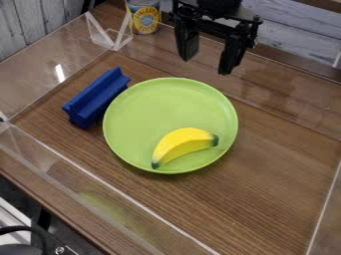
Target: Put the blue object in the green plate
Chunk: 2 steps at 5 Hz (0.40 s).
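You had the black metal gripper [209,62] spread wide over the brown wooden table [266,164]. No writing was readable on the yellow-and-white cylindrical can [144,16]

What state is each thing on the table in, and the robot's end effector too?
Black end effector: open, raised
Long dark-blue block: lying flat, outside the plate
Round lime-green plastic plate: upright, holding the banana
Curved yellow banana: lying on its side
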Each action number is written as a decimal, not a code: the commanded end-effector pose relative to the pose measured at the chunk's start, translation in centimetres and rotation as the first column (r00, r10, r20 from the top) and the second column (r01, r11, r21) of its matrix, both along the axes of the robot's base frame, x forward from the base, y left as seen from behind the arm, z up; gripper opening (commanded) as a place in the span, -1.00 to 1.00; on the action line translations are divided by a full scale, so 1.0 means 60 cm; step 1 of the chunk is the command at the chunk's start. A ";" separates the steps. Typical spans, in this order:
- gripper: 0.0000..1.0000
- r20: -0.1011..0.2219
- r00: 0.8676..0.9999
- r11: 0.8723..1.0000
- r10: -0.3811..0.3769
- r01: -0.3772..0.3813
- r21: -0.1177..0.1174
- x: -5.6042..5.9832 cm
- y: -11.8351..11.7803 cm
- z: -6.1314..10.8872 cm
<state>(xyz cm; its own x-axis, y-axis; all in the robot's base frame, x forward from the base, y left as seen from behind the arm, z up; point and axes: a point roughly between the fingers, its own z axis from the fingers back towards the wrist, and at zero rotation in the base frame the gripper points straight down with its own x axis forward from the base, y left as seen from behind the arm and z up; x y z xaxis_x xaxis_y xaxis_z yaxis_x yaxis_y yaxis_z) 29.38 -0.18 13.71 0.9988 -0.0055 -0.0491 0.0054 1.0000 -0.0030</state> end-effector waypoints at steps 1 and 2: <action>1.00 -0.019 1.000 1.000 -0.005 0.005 0.004 -0.007 0.009 -0.010; 1.00 -0.017 1.000 1.000 -0.001 0.001 0.013 -0.029 0.043 -0.009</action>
<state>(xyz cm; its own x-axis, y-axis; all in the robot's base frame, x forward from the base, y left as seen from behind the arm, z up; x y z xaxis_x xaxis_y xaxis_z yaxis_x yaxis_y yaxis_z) 27.56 2.44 11.75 0.9930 0.0044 -0.1184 -0.0041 1.0000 0.0029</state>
